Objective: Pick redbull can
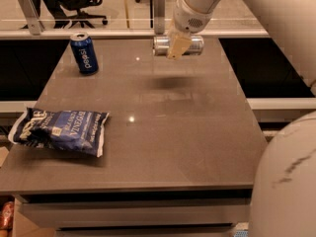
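The redbull can (162, 45) is a slim silver can, lying sideways in the air above the far part of the brown table (177, 127). My gripper (177, 47) is shut on its middle and holds it well above the tabletop; its shadow falls on the table below. One tan finger (177, 47) crosses the front of the can. The white arm reaches down from the upper right.
A dark blue Pepsi can (84, 53) stands upright at the table's far left. A blue chip bag (61, 130) lies at the left front edge. A rail and office chairs stand behind the table. My white body fills the lower right corner.
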`<state>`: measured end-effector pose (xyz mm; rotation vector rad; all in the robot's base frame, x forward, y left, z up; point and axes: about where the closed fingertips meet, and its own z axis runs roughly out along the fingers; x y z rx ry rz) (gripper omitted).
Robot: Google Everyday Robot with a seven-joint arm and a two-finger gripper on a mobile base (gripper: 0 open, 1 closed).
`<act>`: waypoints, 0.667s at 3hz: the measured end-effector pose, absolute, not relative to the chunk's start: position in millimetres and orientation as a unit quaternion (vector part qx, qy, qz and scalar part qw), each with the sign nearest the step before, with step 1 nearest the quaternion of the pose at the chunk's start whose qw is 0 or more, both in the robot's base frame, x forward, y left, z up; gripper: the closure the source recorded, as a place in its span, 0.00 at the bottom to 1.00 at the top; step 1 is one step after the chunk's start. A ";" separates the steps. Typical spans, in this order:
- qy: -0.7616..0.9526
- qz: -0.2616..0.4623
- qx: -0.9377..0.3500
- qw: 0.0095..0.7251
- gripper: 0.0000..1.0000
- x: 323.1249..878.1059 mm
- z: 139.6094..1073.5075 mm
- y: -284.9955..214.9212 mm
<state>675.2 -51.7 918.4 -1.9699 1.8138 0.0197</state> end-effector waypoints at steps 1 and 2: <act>0.654 -0.007 -0.717 0.242 1.00 682.4 943.4 -53.5; 0.650 -0.018 -0.716 0.252 1.00 687.2 961.9 -55.8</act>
